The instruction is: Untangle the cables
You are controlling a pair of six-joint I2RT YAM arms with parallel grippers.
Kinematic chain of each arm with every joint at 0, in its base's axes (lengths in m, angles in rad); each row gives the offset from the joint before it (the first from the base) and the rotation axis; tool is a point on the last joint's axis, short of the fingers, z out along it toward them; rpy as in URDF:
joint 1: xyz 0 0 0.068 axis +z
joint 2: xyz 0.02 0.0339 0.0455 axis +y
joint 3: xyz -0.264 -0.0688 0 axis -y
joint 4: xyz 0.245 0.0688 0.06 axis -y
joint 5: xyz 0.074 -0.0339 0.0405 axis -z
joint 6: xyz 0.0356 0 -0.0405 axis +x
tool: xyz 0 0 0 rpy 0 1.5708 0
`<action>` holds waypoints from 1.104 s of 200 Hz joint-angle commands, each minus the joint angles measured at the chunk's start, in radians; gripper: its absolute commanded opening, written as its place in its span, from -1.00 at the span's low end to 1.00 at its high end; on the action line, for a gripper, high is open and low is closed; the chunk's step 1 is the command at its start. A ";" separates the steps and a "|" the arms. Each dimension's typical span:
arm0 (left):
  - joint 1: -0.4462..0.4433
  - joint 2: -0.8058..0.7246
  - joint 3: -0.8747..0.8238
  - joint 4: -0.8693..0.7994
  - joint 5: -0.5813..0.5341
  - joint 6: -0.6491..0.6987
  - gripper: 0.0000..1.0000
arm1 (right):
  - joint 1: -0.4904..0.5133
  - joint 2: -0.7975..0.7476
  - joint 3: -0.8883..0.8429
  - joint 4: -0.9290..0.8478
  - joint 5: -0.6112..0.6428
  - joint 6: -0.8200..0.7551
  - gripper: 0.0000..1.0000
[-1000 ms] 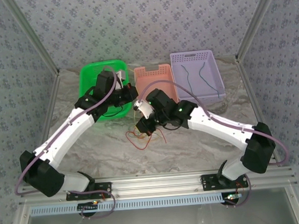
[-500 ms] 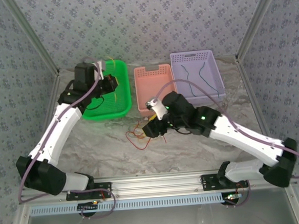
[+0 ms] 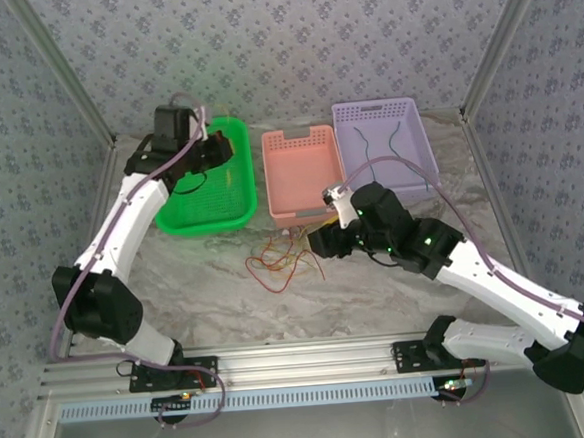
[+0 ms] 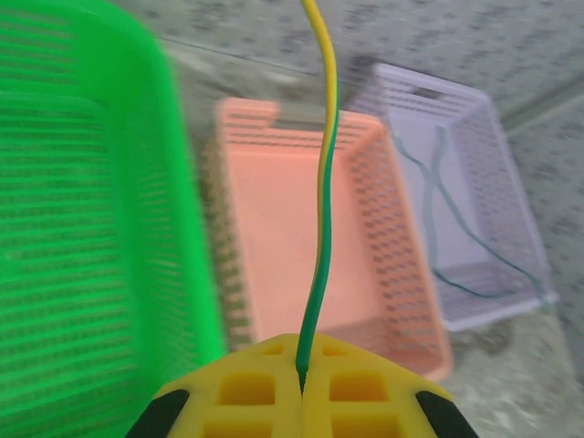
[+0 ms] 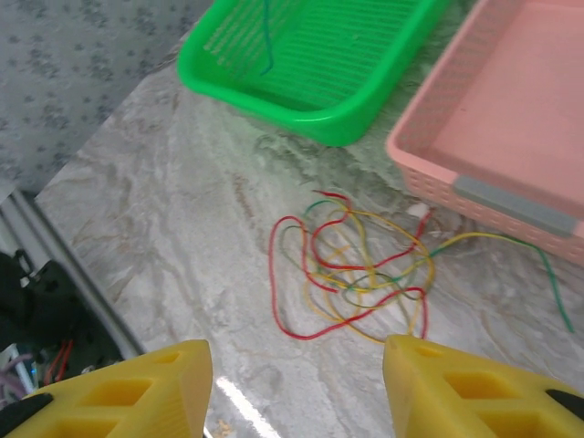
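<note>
- Cables [image 5: 356, 274]: loose knot of red, yellow and green wires on the table middle, just in front of the pink basket [image 3: 304, 168]. One green-yellow strand runs off along that basket's near wall.
- Two teal wires [image 4: 438, 210] already lie in the purple basket [image 3: 382, 143] at the far right.
- Left claw [image 4: 301, 388] is clenched on a yellow-green cable [image 4: 321, 182], up over the green basket [image 3: 205, 200] at the far left.
- Right claw [image 5: 297, 374] is released with nothing between its fingers, hovering just right of the knot.
- Handling guess: light, thin and floppy wires that slip and snag on each other. Best to pinch one strand at a free end or outer loop and pull slowly.
- Versus a second ago: the left arm has shifted slightly left and back over the green basket. The right claw has let go and backed off to the right, and the knot is now uncovered.
</note>
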 commanded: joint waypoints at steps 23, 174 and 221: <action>-0.140 0.206 0.220 0.058 0.056 -0.090 -1.00 | -0.056 -0.105 -0.072 0.021 0.031 0.083 0.07; -0.257 0.933 0.953 -0.265 -0.157 -0.133 -1.00 | -0.144 -0.285 -0.180 -0.030 0.009 0.137 0.09; -0.246 0.983 0.959 -0.248 -0.113 -0.217 -1.00 | -0.170 -0.288 -0.184 -0.041 0.002 0.143 0.09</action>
